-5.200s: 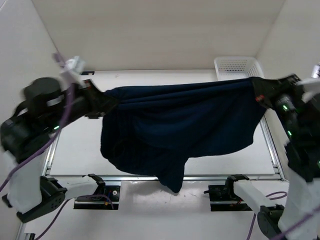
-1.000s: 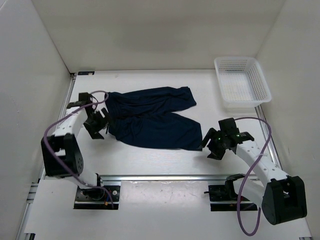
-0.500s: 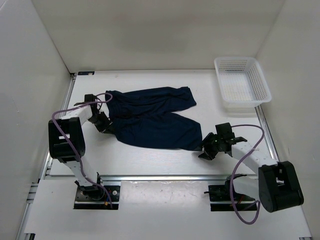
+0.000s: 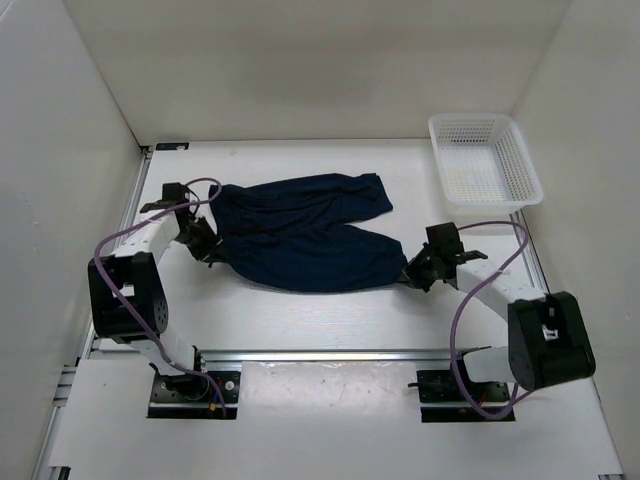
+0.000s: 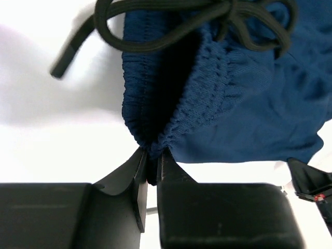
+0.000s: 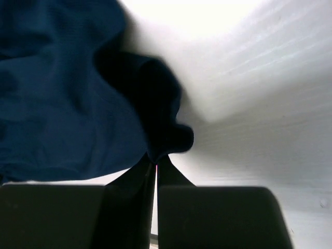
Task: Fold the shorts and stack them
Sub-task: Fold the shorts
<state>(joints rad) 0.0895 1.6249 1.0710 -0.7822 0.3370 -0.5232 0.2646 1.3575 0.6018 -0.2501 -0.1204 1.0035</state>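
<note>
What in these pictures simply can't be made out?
- Top view: the hold of the left gripper on the shorts, too small.
- Left wrist view: most of the shorts, cut off by the edges; the drawstring tip is blurred.
- Right wrist view: the cloth fold by the right gripper, lost in shadow.

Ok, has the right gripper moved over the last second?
Yes. The right gripper has gone away from the near rail, up to the leg hem of the shorts, which it now pinches.
</note>
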